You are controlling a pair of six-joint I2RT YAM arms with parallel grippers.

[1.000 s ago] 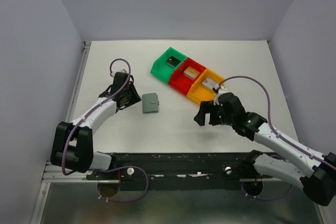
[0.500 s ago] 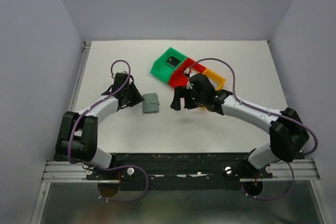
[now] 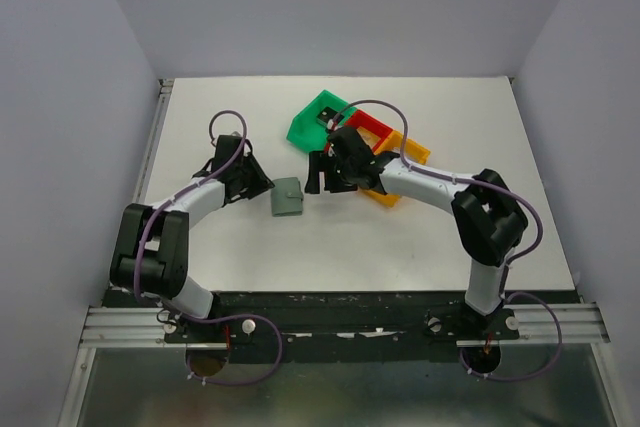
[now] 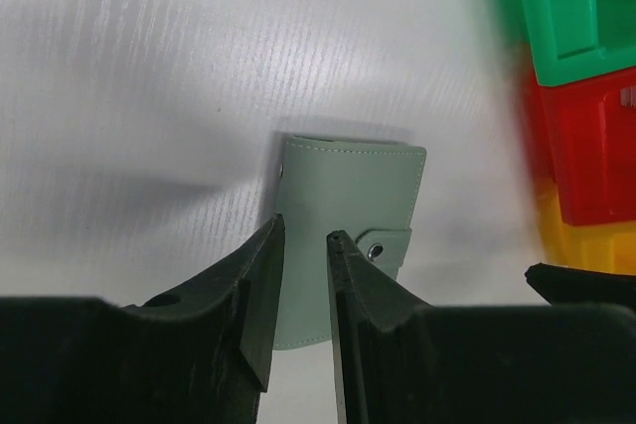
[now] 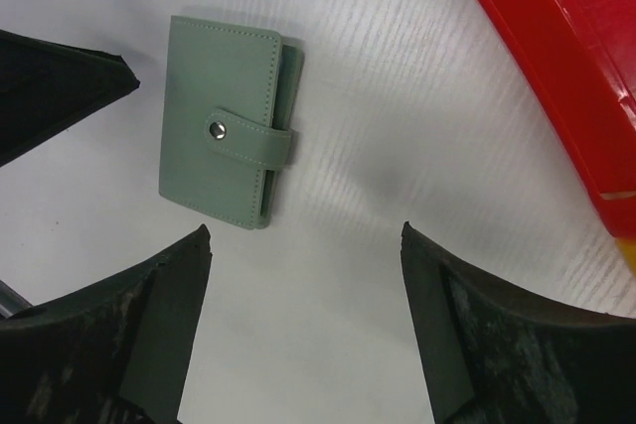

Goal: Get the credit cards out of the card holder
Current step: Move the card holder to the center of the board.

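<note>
Top cam: card holder lies flat on the white table, roughly mid-table. Left gripper sits just left of the holder and right gripper just right of it, tips aimed at it. Green bin, red bin and orange bin stand in a row behind and right of the holder. The right arm covers most of the red and orange insides. A dark flat piece in the green bin could be a card, too small to be sure.

L wrist: left gripper is only narrowly parted, with nothing clamped. Its tips are over the holder's near left edge; can't tell if they touch. Strap w/ metal snap is fastened, so the holder is shut. This detail is small in top cam.

R wrist: right gripper is spread wide and empty, short of the holder. Snap and stitching are clear here. Red bin wall is right of the holder.
</note>
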